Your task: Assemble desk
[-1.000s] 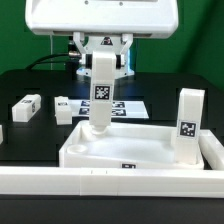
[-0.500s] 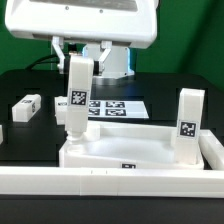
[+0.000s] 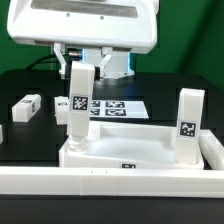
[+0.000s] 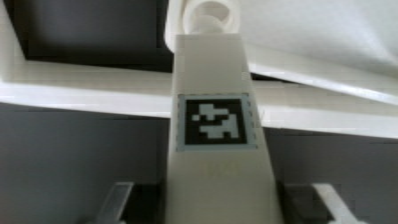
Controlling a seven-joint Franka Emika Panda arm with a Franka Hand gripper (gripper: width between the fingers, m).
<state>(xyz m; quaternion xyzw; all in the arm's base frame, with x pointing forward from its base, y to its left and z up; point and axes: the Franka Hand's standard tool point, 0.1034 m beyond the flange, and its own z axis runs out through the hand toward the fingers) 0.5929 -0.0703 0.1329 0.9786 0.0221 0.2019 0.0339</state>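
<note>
My gripper, jaws clamped on one upright leg, has moved left in the exterior view to the near left corner of the desk top. A second leg stands right; two loose legs lie left.

Leg and second leg stand at neighbouring desk top corners.

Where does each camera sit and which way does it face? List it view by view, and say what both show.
Exterior view: off the arm, low before the desk top, facing the robot; the arm's white wrist housing shows on top.
Wrist view: on the wrist, looking along the gripped leg to the desk top; the gripper shows as two fingers flanking it.
Shared: the tagged leg and the desk top.
</note>
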